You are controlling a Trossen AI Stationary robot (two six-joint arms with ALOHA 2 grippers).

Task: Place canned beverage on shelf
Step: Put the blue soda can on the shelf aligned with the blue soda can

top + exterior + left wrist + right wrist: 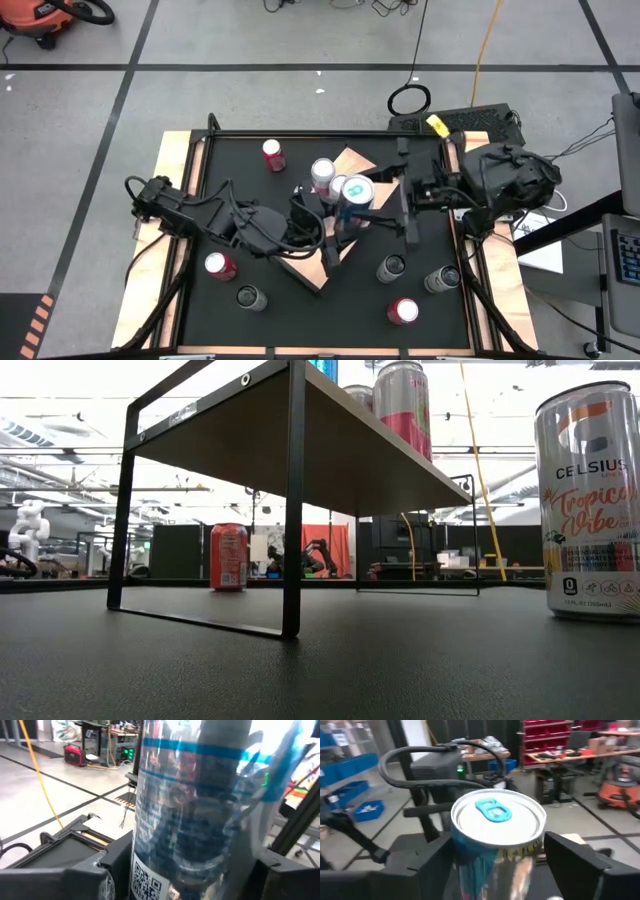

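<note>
Two grippers meet over the shelf at mid-table, both around one blue-tabbed can. The left gripper has its fingers on either side of the can's body — pinching or just loose, I cannot tell. The right gripper flanks it too, its grip equally unclear. Two more cans stand on the shelf just beside — others dot the table.
</note>
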